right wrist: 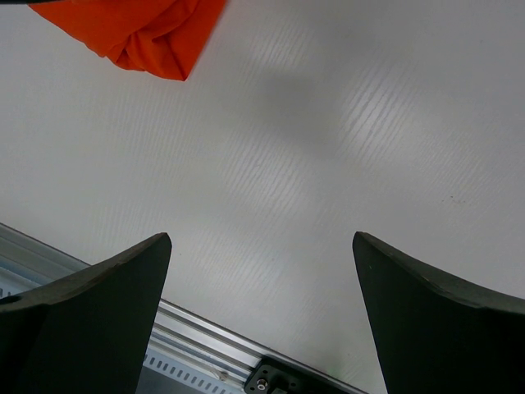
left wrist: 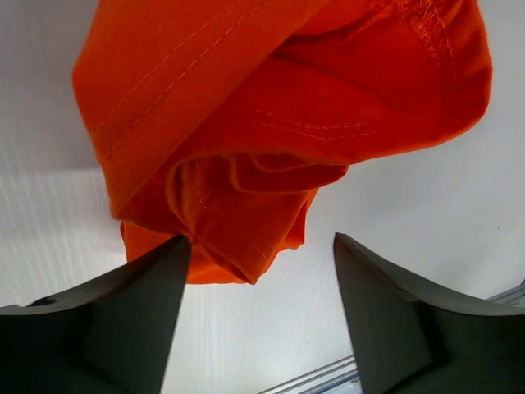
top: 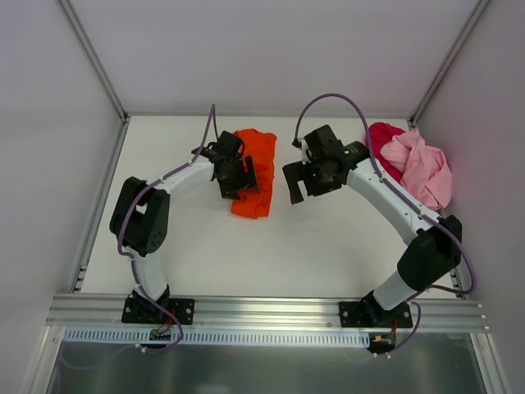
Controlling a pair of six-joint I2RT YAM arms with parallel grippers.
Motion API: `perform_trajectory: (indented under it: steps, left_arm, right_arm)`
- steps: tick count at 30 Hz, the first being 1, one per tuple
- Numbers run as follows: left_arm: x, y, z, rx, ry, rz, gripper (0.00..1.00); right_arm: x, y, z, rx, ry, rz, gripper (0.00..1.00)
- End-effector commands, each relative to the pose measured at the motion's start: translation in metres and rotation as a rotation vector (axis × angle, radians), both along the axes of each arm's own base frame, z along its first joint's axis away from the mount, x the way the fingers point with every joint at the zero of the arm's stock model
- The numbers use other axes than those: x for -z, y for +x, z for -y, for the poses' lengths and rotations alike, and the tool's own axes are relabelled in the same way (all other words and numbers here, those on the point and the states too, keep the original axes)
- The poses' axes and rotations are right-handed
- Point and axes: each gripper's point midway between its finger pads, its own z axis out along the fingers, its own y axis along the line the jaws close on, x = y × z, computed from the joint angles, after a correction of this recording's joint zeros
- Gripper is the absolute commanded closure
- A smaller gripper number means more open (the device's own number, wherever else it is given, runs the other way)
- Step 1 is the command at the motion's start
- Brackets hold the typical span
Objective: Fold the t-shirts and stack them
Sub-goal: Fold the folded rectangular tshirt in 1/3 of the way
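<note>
The bright orange t-shirt (top: pixel 255 176) lies crumpled in the middle of the table. It fills the top of the left wrist view (left wrist: pixel 279 123), and a corner shows in the right wrist view (right wrist: pixel 152 33). My left gripper (top: pixel 230 176) is open over its left edge, the jaws wide apart and empty (left wrist: pixel 261 283). My right gripper (top: pixel 300 184) is open and empty over bare table just right of the orange shirt (right wrist: pixel 262 271). The light pink t-shirt (top: pixel 425 167) lies bunched on top of the crimson-magenta t-shirt (top: pixel 384 141) at the back right.
The white table (top: pixel 287 246) is walled by white panels at the back and both sides. An aluminium rail (top: pixel 271 310) runs along the near edge, with both arm bases bolted to it; it shows in the right wrist view (right wrist: pixel 213 341).
</note>
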Motion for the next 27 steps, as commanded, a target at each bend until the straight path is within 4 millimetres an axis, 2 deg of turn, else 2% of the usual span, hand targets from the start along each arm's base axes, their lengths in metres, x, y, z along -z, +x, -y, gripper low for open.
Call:
perform_trajectory:
  steps: [1,6,7,9,10,11,12,15,19,21,22,23,24,25,26,27]
  left_arm:
    - [-0.008,0.008,0.007,0.04,-0.007,0.039,0.34]
    - [-0.008,0.011,0.005,0.045,0.008,0.053,0.51]
    - [-0.006,0.01,0.005,0.05,0.013,0.046,0.61]
    - [-0.003,0.01,0.006,0.052,0.014,0.038,0.73]
    - [-0.003,0.01,0.006,0.049,0.014,0.036,0.89]
    - [-0.003,0.01,0.005,0.045,0.014,0.033,0.97]
    - [-0.004,0.01,0.006,0.044,0.012,0.035,1.0]
    - [-0.012,0.013,0.01,0.052,-0.008,0.065,1.0]
    - [-0.029,0.032,0.011,0.051,0.006,0.136,1.0]
    - [-0.038,0.048,0.014,0.05,0.021,0.172,1.0]
    - [-0.052,0.059,0.02,0.054,0.011,0.209,1.0]
    - [-0.054,0.065,0.022,0.057,0.01,0.22,1.0]
    - [-0.047,0.069,0.025,0.068,0.02,0.208,1.0]
    - [-0.06,0.081,0.031,0.069,0.003,0.244,1.0]
    - [-0.062,0.091,0.035,0.073,0.001,0.258,1.0]
    - [-0.054,0.091,0.035,0.077,0.009,0.245,1.0]
  right_arm:
    - [-0.02,-0.002,0.003,-0.011,0.021,0.052,0.0]
    - [-0.014,-0.004,0.004,-0.009,0.02,0.042,0.0]
    - [-0.013,-0.005,0.004,-0.007,0.019,0.037,0.0]
    - [-0.012,-0.005,0.005,-0.005,0.016,0.037,0.0]
    - [-0.01,-0.006,0.007,-0.005,0.012,0.036,0.0]
    - [-0.01,-0.007,0.006,-0.005,0.011,0.034,0.0]
    - [-0.01,-0.006,0.006,-0.004,0.011,0.036,0.0]
    - [-0.006,-0.008,0.006,-0.007,0.014,0.029,0.0]
    - [-0.003,-0.011,0.003,-0.01,0.033,0.016,0.0]
    - [-0.004,-0.012,0.002,-0.015,0.038,0.017,0.0]
    - [-0.005,-0.012,0.003,-0.015,0.038,0.019,0.0]
    - [-0.005,-0.013,0.003,-0.017,0.038,0.017,0.0]
    - [-0.006,-0.014,0.004,-0.018,0.04,0.023,0.0]
    - [-0.007,-0.014,0.005,-0.018,0.04,0.023,0.0]
    - [-0.008,-0.017,0.006,-0.021,0.042,0.027,0.0]
    - [-0.006,-0.018,0.006,-0.022,0.039,0.022,0.0]
